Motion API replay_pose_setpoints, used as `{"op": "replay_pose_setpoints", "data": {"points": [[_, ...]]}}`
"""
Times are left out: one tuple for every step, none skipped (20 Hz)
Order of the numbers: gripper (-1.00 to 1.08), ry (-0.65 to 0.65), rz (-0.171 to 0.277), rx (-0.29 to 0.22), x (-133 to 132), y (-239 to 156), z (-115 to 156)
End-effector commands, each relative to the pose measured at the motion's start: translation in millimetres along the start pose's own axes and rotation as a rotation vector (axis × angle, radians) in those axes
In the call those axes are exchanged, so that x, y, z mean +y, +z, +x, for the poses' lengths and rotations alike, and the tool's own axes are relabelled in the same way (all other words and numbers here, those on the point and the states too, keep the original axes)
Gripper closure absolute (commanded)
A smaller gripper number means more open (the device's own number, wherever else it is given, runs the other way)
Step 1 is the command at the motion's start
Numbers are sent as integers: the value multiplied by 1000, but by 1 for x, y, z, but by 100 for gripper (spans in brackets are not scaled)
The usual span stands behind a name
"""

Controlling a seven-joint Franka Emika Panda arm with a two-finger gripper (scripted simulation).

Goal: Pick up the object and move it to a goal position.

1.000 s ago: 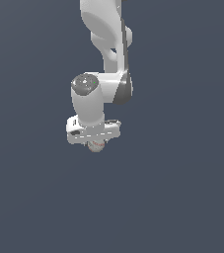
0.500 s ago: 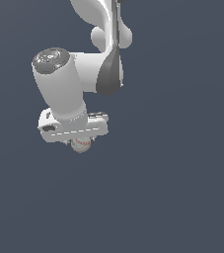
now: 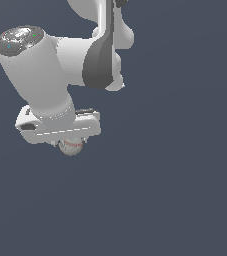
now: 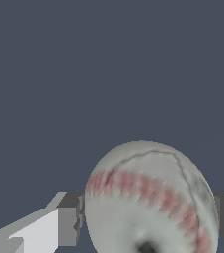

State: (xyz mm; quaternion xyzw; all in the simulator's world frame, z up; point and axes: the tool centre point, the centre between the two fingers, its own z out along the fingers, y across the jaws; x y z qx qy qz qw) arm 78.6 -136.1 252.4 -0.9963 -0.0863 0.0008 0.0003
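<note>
The baseball [image 4: 150, 200] sits between the two fingers of the gripper [image 3: 71, 145], which are closed in against its sides: in the wrist view a grey finger pad [image 4: 68, 225] presses one flank and the other pad shows at the opposite flank. So the tool is narrowed to the ball's width and has hold of it. The red stitching curves across the off-white leather, with a thin seam line arcing above it.

From the exterior view, only the lower part of the ball peeks out under the white hand body [image 3: 57, 127], at that view's left and a little below the middle. The Panda arm [image 3: 80, 57] rises from there toward the top edge, its big wrist link leaning to the exterior view's left.

All around is a plain dark slate-blue background [image 3: 175, 175]. To the exterior view's right and below the hand there is wide open room with no edge or rim visible. Whether the ball is touching any surface I cannot tell; no shadow or contact line shows.
</note>
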Motion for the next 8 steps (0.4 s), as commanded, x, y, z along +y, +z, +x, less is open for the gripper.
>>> {"op": "replay_pose_setpoints", "data": {"points": [[108,-1,-1,2,4,-7,3],[108,-1,-1,2,5,-8,4],[108,-1,-1,2,6,-9,5],[108,-1,-1,2,6,-10,5],[108,-1,-1,2,7,-11,6],[108,-1,-1,2,7,-11,6],[108,-1,-1,2,7,-12,6],[108,-1,-1,2,7,-12,6]]}}
